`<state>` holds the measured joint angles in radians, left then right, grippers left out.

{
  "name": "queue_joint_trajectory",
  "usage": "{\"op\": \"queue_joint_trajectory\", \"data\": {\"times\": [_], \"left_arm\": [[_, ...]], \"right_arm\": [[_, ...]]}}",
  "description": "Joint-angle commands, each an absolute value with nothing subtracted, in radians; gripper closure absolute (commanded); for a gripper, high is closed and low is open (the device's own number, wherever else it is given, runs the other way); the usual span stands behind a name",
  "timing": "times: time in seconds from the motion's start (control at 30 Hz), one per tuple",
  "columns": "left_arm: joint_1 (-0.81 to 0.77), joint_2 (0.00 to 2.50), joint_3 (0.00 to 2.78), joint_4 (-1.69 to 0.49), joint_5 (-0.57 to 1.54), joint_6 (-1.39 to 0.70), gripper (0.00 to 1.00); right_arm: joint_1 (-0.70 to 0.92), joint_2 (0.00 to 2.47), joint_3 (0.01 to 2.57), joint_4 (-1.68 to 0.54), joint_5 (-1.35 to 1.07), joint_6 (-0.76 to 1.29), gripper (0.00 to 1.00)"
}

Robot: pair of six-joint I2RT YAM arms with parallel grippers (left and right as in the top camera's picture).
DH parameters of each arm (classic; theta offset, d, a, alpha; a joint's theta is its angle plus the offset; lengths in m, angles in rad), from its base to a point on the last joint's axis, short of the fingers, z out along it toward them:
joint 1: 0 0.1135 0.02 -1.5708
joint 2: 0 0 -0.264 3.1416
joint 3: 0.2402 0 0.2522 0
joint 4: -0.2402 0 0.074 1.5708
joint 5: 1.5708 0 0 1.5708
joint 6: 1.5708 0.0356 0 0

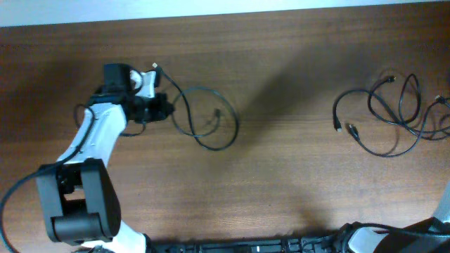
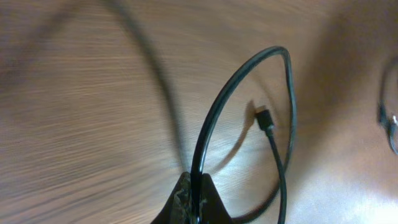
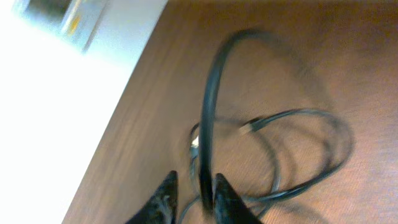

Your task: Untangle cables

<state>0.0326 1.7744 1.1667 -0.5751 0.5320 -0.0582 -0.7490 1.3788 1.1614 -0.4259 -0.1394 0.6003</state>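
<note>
One thin black cable lies looped left of the table's middle. My left gripper is shut on it. In the left wrist view the cable rises from between the closed fingers and arcs round to a small plug on the wood. A tangle of several black cables lies at the right. My right gripper is out of the overhead view. Its fingers stand apart with one blurred cable running up between them, close to the right finger. More loops lie beyond.
The brown wooden table ends at a white strip along the far edge. In the right wrist view the table edge and a bright white area lie just left of the gripper. The right arm's base shows at bottom right.
</note>
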Motion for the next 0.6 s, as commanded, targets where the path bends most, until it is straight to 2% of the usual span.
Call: {"op": "queue_joint_trajectory", "data": {"times": [0.0, 0.03, 0.13, 0.27, 0.4, 0.57], "left_arm": [[-0.122, 1.748, 1.162, -0.552, 0.659, 0.034, 1.00], [-0.168, 1.748, 1.162, -0.544, 0.659, 0.057, 1.00], [-0.274, 1.748, 1.162, -0.508, 0.659, 0.063, 1.00], [-0.355, 1.743, 1.162, -0.475, 0.687, 0.063, 1.00], [-0.354, 1.670, 1.162, -0.456, 0.715, 0.111, 1.00], [-0.319, 1.506, 1.162, -0.434, 0.708, 0.090, 1.00]], "right_arm": [[-0.610, 1.387, 1.173, -0.495, -0.214, 0.393, 0.31], [-0.574, 1.388, 1.173, -0.541, -0.213, 0.369, 0.23], [-0.497, 1.399, 1.172, -0.648, -0.211, 0.370, 0.14], [-0.372, 1.410, 1.172, -0.772, -0.235, 0.327, 0.14], [-0.187, 1.443, 1.172, -0.899, -0.478, -0.084, 0.14], [0.019, 1.497, 1.172, -0.947, -0.484, -0.146, 0.12]]}}
